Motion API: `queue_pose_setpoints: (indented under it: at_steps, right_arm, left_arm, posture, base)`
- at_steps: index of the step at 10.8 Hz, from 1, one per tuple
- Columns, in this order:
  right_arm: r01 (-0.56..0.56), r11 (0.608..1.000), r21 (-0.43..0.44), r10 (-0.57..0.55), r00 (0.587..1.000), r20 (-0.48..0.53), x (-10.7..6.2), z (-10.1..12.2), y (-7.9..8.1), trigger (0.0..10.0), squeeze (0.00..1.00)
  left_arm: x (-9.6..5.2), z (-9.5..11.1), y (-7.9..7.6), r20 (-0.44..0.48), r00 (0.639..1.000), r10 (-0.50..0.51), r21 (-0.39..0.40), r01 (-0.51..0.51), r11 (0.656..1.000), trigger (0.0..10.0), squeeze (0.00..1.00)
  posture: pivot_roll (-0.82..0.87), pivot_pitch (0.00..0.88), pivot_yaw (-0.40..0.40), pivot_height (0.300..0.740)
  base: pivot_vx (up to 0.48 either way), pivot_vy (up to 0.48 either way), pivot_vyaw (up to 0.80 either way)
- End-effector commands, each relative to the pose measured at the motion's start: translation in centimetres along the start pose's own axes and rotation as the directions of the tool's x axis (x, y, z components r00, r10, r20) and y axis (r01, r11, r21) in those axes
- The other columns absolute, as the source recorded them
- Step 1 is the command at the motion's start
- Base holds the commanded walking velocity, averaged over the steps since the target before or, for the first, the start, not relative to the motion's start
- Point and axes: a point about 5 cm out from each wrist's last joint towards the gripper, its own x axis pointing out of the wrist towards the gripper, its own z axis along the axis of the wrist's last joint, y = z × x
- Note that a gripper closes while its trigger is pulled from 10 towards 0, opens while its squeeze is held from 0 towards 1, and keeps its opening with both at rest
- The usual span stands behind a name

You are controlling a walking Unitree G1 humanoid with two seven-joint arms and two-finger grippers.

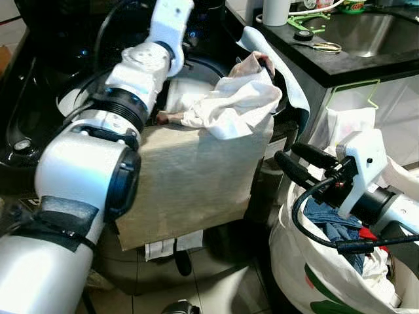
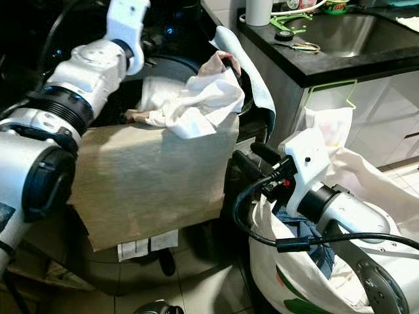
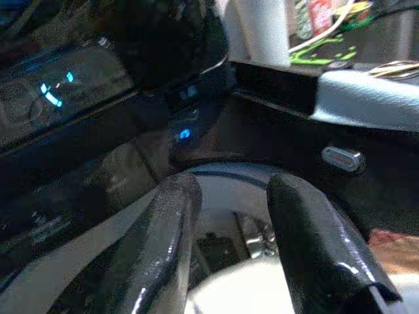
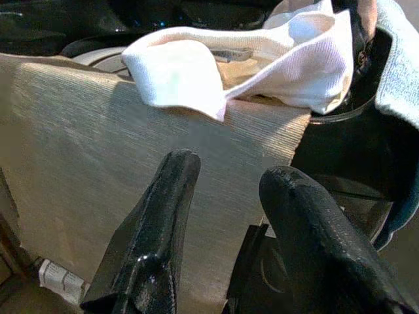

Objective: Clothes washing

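Right gripper [image 1: 294,160] parted and empty, its two black fingers [image 4: 157,229] aimed at the beige cloth [image 1: 190,176] from about 4 o'clock of it, poised above the white laundry bag [image 1: 308,275] that bulges with blue denim [image 1: 334,226] and a scrap of red. Left gripper [image 3: 226,261] likewise parted, holding nothing, reached in over the washer drum rim [image 3: 216,180] at roughly 11 o'clock of the pile. Beige cloth draped flat over the front lip of the black washing machine [image 1: 39,118], hanging down its face, finely ribbed in texture, with white care labels [image 1: 173,245] peeking out at its lower edge. On top of it, at 12 o'clock, a crumpled white garment [image 1: 232,104] spilling out of the drum, a pinkish piece tucked behind. A pale blue towel [image 1: 288,78] curling around the rim at 2 o'clock. Farther out, at 1 o'clock, a dark countertop [image 1: 340,62] with a steel sink [image 1: 366,29], scissors [image 1: 324,46] and green clutter. From the left wrist alone: blue indicator lights [image 3: 52,95] glowing on the dark control panel. From the right wrist alone: the ribbed weave of the beige cloth up close, and the soft knit of the white garment lying over its top edge.
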Motion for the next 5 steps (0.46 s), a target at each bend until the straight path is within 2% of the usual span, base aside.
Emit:
queue_pose_setpoints:
  at_steps: [1,2,3,4,5]
  right_arm:
    - [-0.002,1.0,0.002,0.003,1.0,-0.031,0.1,-0.4,0.0,10.0,0.0]
    - [0.003,1.0,0.0,-0.003,0.999,-0.034,0.1,-0.4,-0.1,10.0,0.0]
    - [0.006,1.0,0.001,-0.006,1.0,-0.03,0.2,-0.4,-0.1,10.0,0.0]
    - [0.018,1.0,0.004,-0.018,1.0,-0.022,0.2,-0.3,-0.1,10.0,0.0]
    - [0.078,0.997,-0.013,-0.078,0.997,0.0,0.2,-0.1,-0.5,10.0,0.0]
  left_arm:
    - [-0.3,-0.5,1.5,-0.03,0.998,0.063,-0.035,-0.064,0.997,10.0,1.0]
    - [-0.4,-0.7,2.1,-0.037,0.995,0.09,-0.063,-0.092,0.994,10.0,1.0]
    - [-0.6,-0.1,2.6,0.018,0.995,0.097,-0.102,-0.094,0.99,10.0,0.84]
    - [-0.7,0.9,3.0,0.092,0.992,0.085,-0.139,-0.072,0.988,10.0,0.0]
    - [-1.0,2.5,2.6,0.252,0.966,-0.056,-0.174,0.102,0.979,10.0,0.0]
  posture:
    - [-0.06,0.022,0.094,0.74]
    - [-0.06,0.022,0.095,0.74]
    - [-0.07,0.023,0.101,0.74]
    - [-0.07,0.023,0.104,0.74]
    - [-0.07,0.021,0.112,0.74]
  base:
    - [0.0,0.0,0.0]
    - [0.0,0.0,0.0]
    - [0.0,0.0,0.0]
    - [0.0,0.0,0.0]
    - [0.0,0.0,0.0]
